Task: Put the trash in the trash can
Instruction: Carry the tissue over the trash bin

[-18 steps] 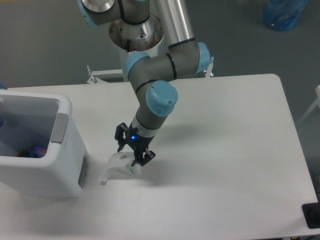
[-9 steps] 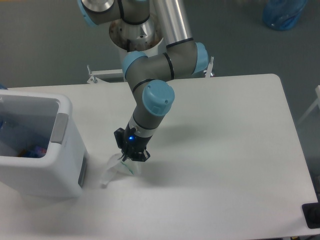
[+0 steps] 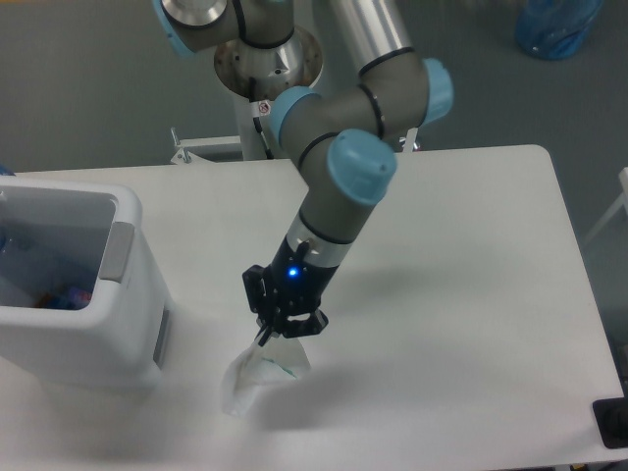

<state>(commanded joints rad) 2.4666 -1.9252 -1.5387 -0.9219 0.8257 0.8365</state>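
The wrapper (image 3: 257, 375) — crumpled, white, with a green fleck — is pinched at its top edge by the gripper (image 3: 278, 336), whose fingers are closed on it. It hangs below the fingers, low over the table (image 3: 461, 294); whether its lower end touches the surface cannot be told. The trash can (image 3: 74, 285) is seen well apart, at about nine o'clock from the gripper, its opening facing up. Something blue and red — too small to name — is glimpsed inside it.
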